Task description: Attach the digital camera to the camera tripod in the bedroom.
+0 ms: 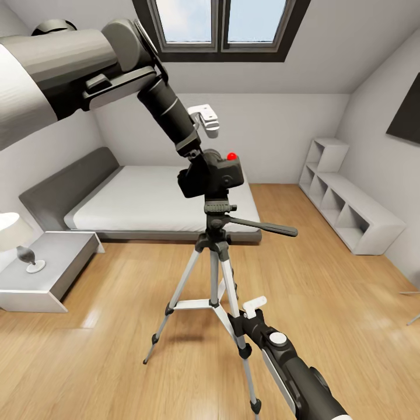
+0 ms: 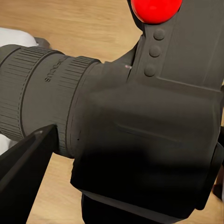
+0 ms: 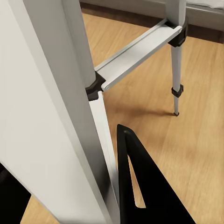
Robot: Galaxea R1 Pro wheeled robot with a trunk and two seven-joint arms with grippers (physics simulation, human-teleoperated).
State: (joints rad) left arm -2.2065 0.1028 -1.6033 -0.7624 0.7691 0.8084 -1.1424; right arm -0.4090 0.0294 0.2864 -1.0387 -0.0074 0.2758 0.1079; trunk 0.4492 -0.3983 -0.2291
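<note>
Mounting step: the left gripper (image 1: pixel 195 153), jaws pinching the digital camera (image 1: pixel 211 173), holds it directly atop the camera tripod (image 1: pixel 217 256) head. The right gripper (image 1: pixel 242 318), jaws apparently clamping a tripod leg, steadies it. Next, presumably: seat, then release.

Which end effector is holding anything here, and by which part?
Left end effector grips the digital camera by its body, above the tripod head. Right end effector clamps a camera tripod leg, low down.
</note>
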